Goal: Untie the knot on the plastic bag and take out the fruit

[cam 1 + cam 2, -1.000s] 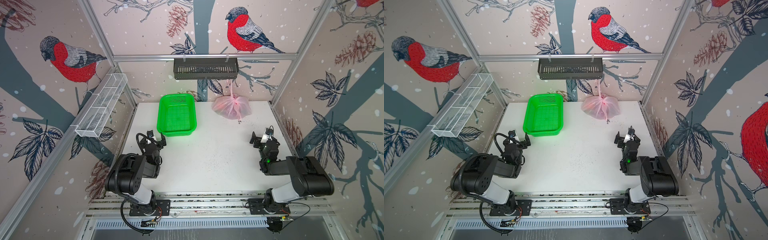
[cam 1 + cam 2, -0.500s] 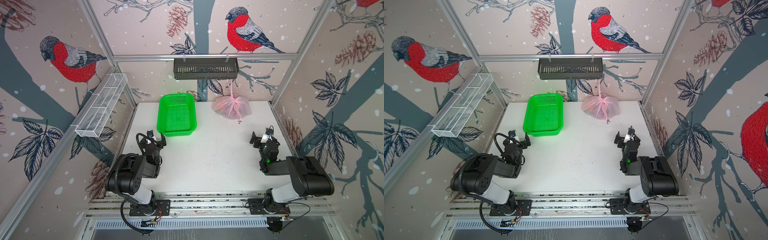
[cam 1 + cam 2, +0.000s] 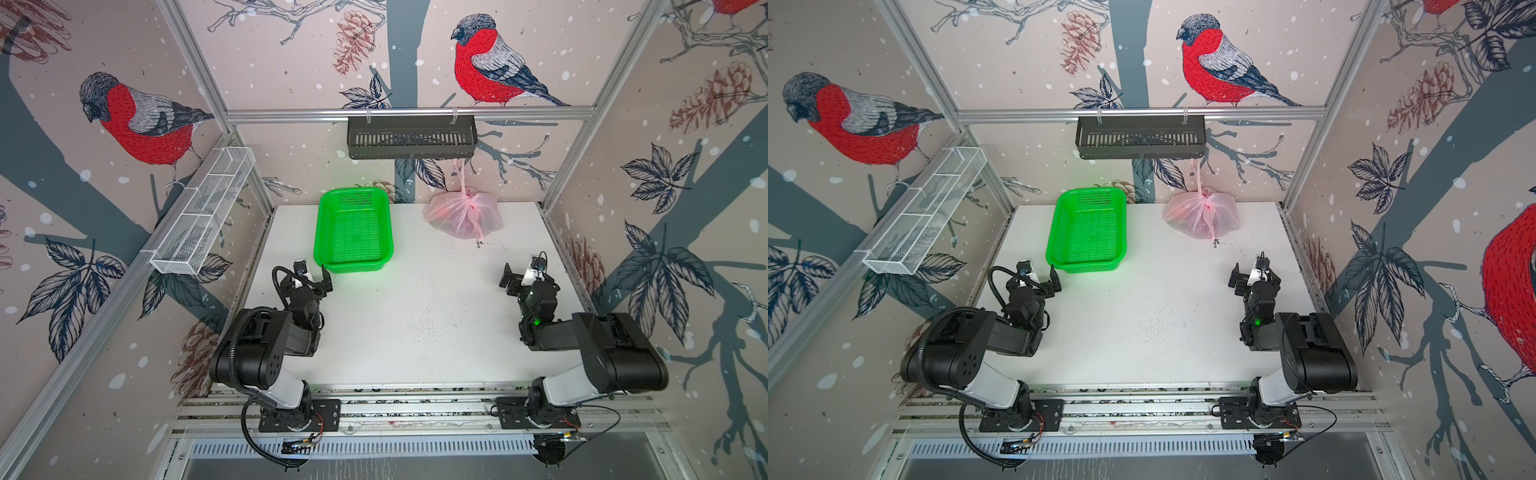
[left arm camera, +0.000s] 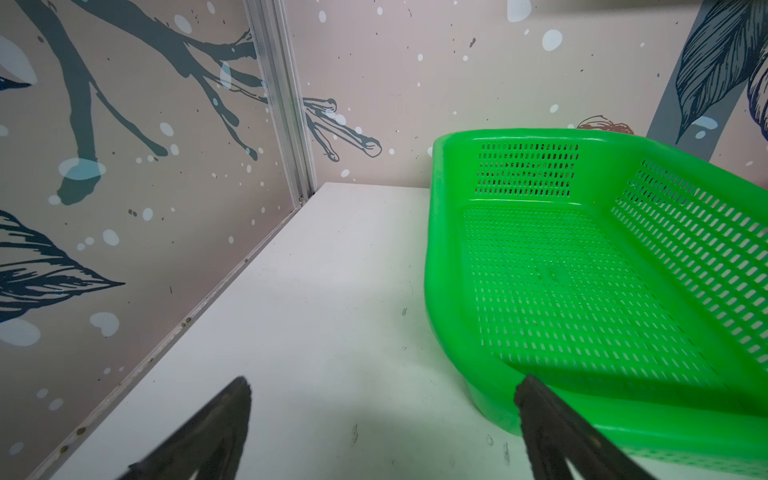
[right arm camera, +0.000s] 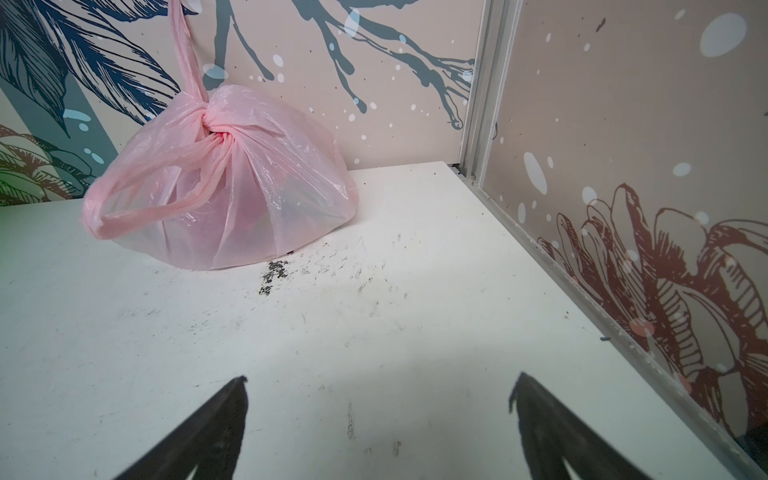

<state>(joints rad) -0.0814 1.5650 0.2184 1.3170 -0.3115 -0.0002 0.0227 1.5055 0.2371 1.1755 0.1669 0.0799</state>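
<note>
One small bunched knot (image 5: 214,124) of twisted pale pink plastic shuts the thin translucent pink plastic bag (image 5: 270,199), which sits at the back of the table on my right side, against the rear wall. Through the film I make out only a reddish blur of fruit (image 5: 245,208); I cannot count the pieces. One handle strip runs up from the knot toward the black slotted shelf (image 3: 411,137); I cannot tell whether it is hooked there.

I judge the task not yet begun: the untying step is still ahead, with nothing grasped. The right gripper (image 5: 380,380) hovers well apart from the bag, jaws spread wide and empty. The left gripper (image 3: 312,272) is likewise released, just beside the front wall of the bright green perforated plastic basket (image 3: 355,268). Next I would reach the right arm forward to the knot and pinch a loose strip, likely with the left arm steadying the bag.

The flat white table (image 3: 415,324) is scuffed, with dark crumbs (image 5: 274,276) near the bag. A white wire rack (image 3: 199,224) hangs on the left wall of the bird-papered enclosure.
</note>
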